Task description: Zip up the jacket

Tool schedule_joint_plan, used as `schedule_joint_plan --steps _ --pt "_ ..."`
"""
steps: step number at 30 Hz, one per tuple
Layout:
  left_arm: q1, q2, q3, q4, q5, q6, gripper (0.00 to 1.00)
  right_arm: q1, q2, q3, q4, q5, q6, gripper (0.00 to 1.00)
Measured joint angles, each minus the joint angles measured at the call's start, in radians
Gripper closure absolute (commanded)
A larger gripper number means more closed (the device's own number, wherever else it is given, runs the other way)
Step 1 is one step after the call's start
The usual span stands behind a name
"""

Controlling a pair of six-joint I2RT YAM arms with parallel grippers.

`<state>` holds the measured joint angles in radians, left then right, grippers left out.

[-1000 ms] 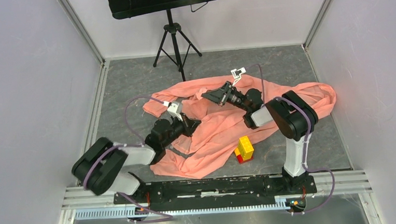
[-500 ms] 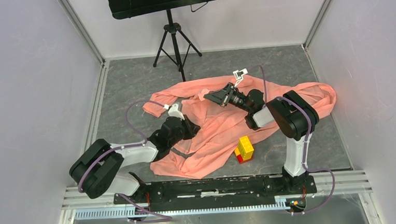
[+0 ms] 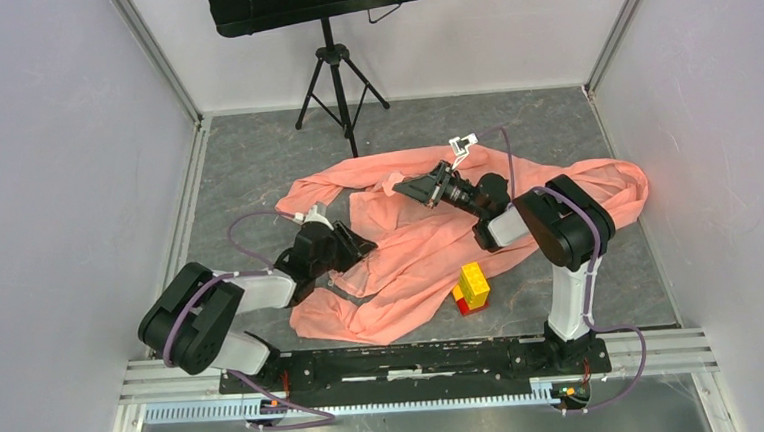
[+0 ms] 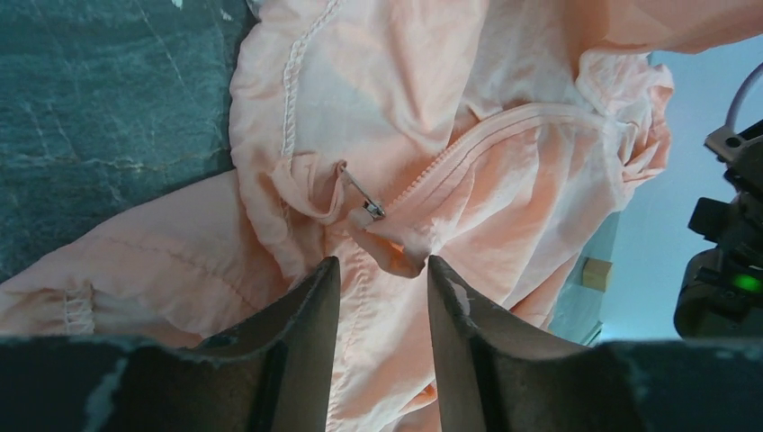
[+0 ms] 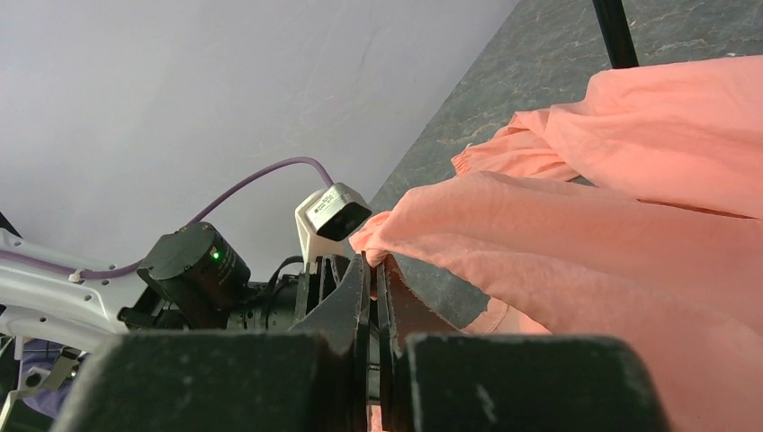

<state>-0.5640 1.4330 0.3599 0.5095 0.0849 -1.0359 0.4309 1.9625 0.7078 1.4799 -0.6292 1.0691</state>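
Salmon-pink cloth filled the middle of the grey table (image 3: 255, 164). The jacket (image 3: 430, 243) lay crumpled there, with sleeves trailing to the far left and the far right and its near hem just beside a small yellow-and-red block stack (image 3: 473, 287).

We judged the step in hand to be taking hold of the zipper pull (image 4: 363, 200), with the zipping itself not yet begun.

In the left wrist view the left gripper (image 4: 382, 263) had its jaws parted to a moderate gap and held nothing. The little metal pull lay just beyond its fingertips, at the near end of the zipper line (image 4: 468, 148), which ran off toward the far right. A small bunched fold sat by the tips, and we could not tell whether they touched it.

The right gripper (image 5: 373, 261) was clenched on a fold of the jacket's edge toward the far side, raising it off the table.

The next move, we thought, called for the left gripper to ease forward and close on the thin pull alone, not on the surrounding cloth. Meanwhile the right would need to draw the fabric taut along the zipper line.
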Motion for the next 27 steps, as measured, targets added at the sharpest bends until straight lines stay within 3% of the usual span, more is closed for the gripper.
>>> schedule_joint_plan --steps 5,10,27 --pt "0.014 -0.015 0.010 0.001 0.005 -0.003 0.61 0.000 0.002 0.000 0.000 0.000 0.008 1.00" --pt "0.015 -0.045 0.027 -0.028 -0.008 -0.010 0.52 0.000 0.012 0.000 0.000 -0.001 0.016 1.00" --pt "0.047 0.024 0.171 -0.299 -0.026 -0.211 0.56 0.000 0.016 0.000 0.000 -0.003 0.030 1.00"
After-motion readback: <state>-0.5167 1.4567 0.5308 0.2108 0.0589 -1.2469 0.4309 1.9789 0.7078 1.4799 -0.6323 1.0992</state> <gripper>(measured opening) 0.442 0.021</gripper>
